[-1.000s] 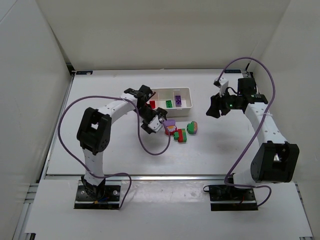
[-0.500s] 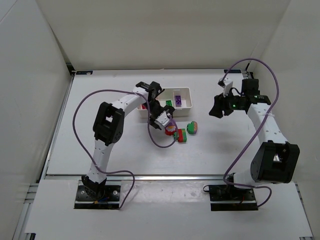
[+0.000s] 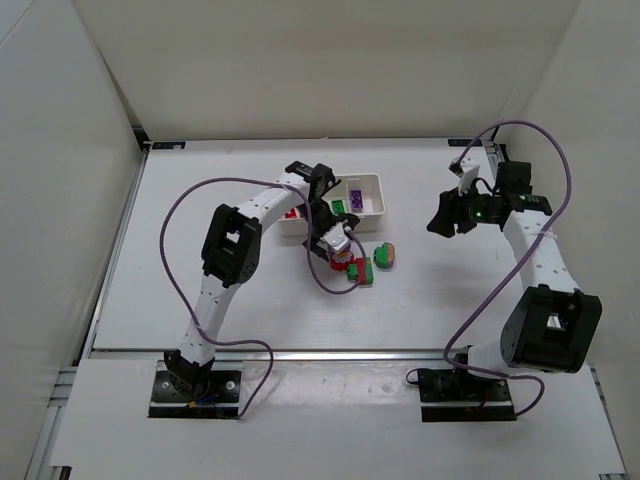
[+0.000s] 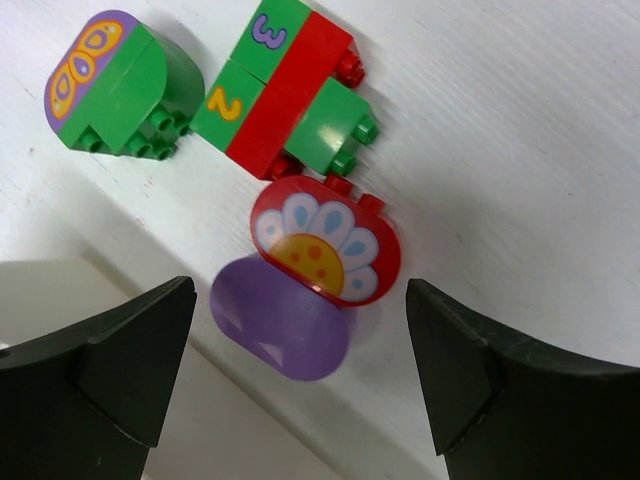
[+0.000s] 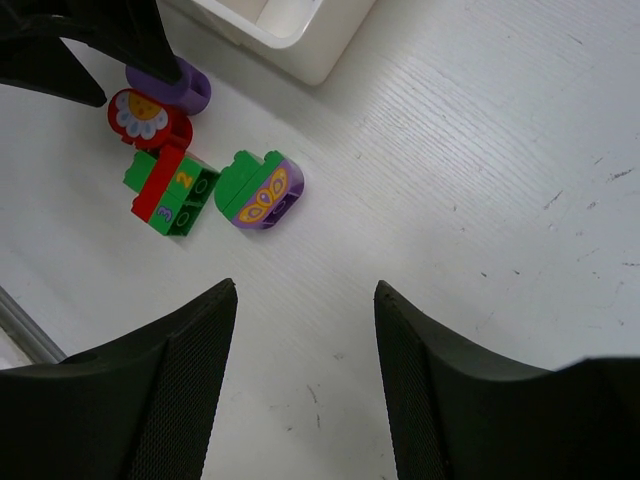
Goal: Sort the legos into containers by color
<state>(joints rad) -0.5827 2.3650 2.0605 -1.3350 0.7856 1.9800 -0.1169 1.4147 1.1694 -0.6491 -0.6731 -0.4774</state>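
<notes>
My left gripper (image 4: 300, 375) is open and empty, low over a purple rounded brick (image 4: 281, 316) that lies between its fingers against a red flower brick (image 4: 325, 242). Beyond them lie a red-and-green numbered stack (image 4: 286, 94) and a green-and-purple butterfly brick (image 4: 108, 82). In the top view the left gripper (image 3: 338, 243) is at the front edge of the white tray (image 3: 374, 181), over the loose bricks. My right gripper (image 3: 445, 216) is open and empty, held above the table to the right. Its wrist view shows the butterfly brick (image 5: 258, 190) and the numbered stack (image 5: 168, 190).
The tray's compartments hold a red brick (image 3: 294, 213), a green brick (image 3: 340, 206) and a purple brick (image 3: 356, 195). The tray's corner (image 5: 300, 40) shows in the right wrist view. White walls enclose the table at the back and both sides. Purple cables loop off both arms.
My left arm has swung right along the tray front, bringing its gripper over the loose bricks. My right arm has shifted slightly right. The bricks have stayed put.
</notes>
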